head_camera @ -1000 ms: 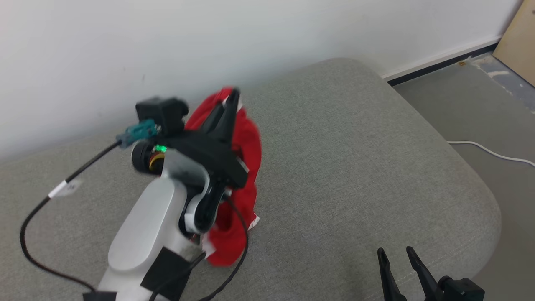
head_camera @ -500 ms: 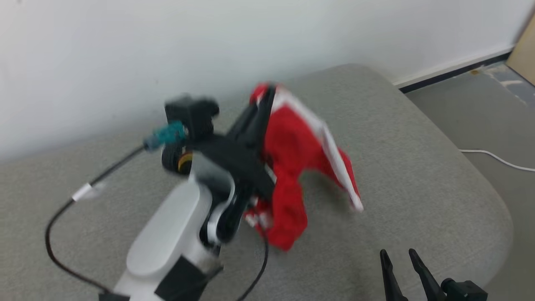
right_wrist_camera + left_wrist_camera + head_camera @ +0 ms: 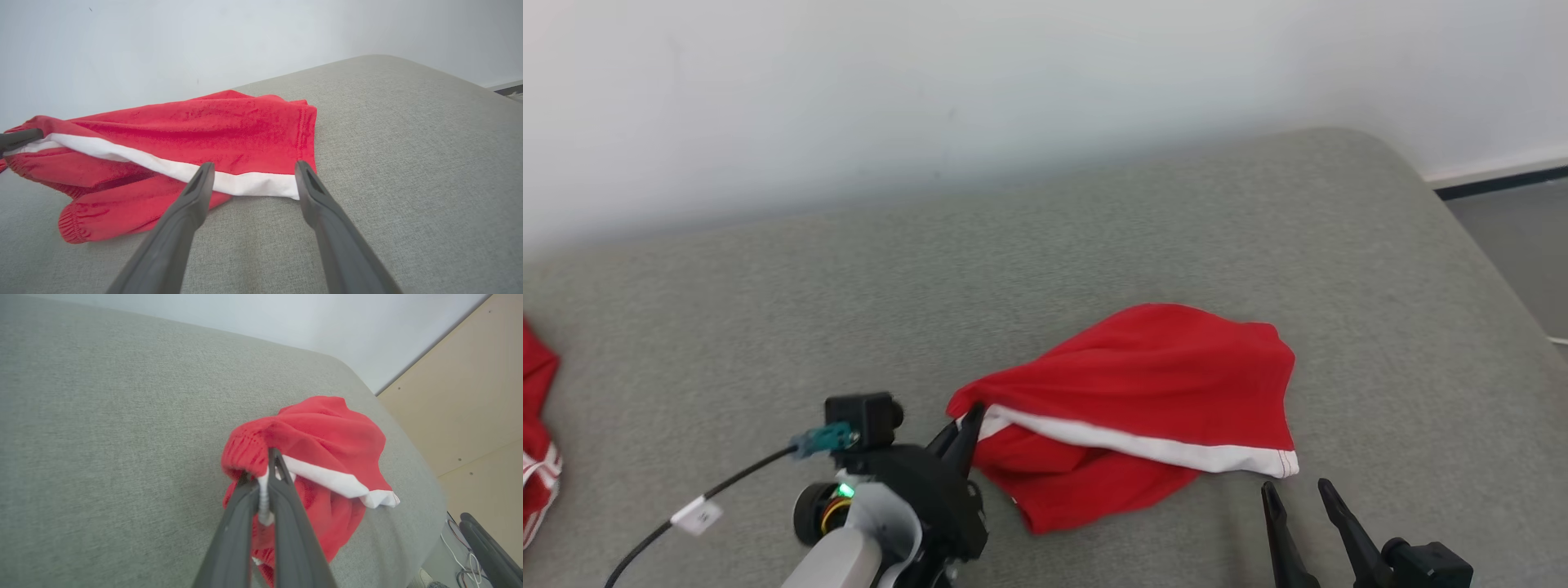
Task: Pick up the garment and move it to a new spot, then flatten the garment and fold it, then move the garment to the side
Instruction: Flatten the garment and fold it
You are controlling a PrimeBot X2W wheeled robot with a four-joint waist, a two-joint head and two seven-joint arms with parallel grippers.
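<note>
Head view, with both wrist views. The red garment (image 3: 1160,384) lies crumpled on the grey seat (image 3: 1094,245), in the lower middle of the frame and between my two hands. My left hand (image 3: 965,420), at lower left, is clenched on the garment's left end. In the left wrist view the fingers pinch a white edge with red knit bunched over their tips. My right hand (image 3: 1294,488), at lower right, is released, its fingers spread and holding nothing.

The long axis runs across the frame from the left hand's pinch towards the right, following the white band (image 3: 1135,445). The band's free right end lies just above the right hand. In the right wrist view, that corner sits just beyond the two spread fingertips. The right hand is therefore the nearer one to the loose end. I judge that flattening depends on taking that corner and drawing it away from the left hand along this axis.

A gathered hem (image 3: 73,228) shows below the band, but the layers folded under it are hidden, so I cannot tell the garment's full outline. The frame's bottom edge cuts off my left forearm. A second red cloth (image 3: 535,441) is cut off at the left edge.
</note>
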